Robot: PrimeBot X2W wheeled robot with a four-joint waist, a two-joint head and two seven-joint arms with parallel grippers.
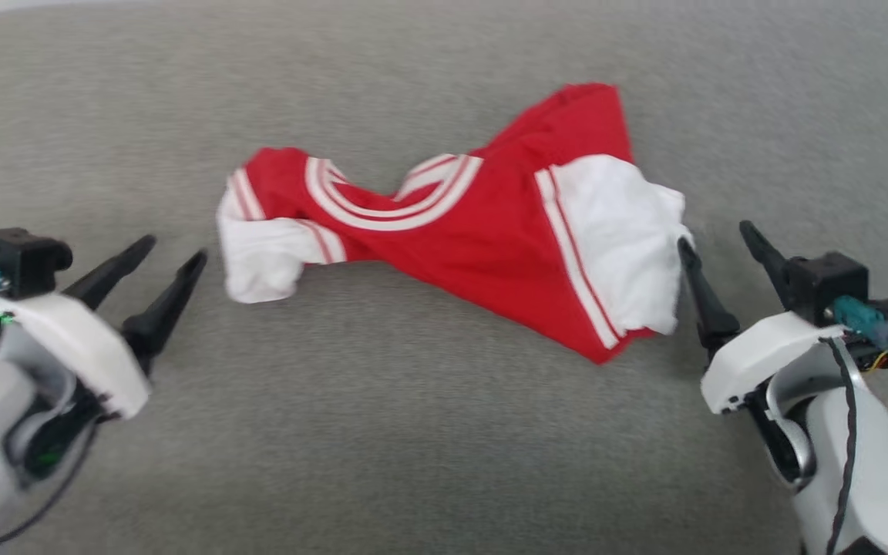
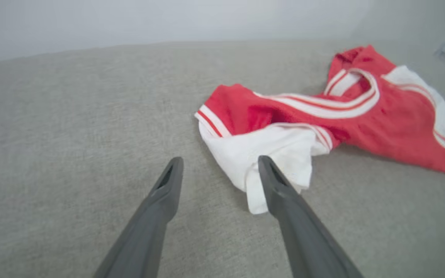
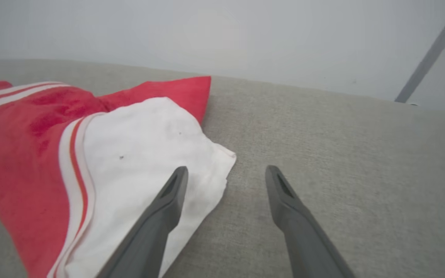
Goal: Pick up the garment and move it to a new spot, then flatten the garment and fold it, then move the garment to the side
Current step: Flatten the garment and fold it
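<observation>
The jersey (image 1: 475,231) lies crumpled and twisted on the grey table (image 1: 413,447), between the left end effector (image 1: 176,247) and the right end effector (image 1: 713,234). Both stand wide and hold nothing. The jersey looks light, soft and limp, and is likely to sag when lifted. The white sleeves, one on the left (image 1: 263,258) and one on the right (image 1: 625,231), look like the nearest places to pinch.

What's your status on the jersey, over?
Left pincer open, empty, beside one white sleeve; right pincer open, empty, at the other. Jersey crumpled on grey surface, not flattened. Nothing blocking.
</observation>
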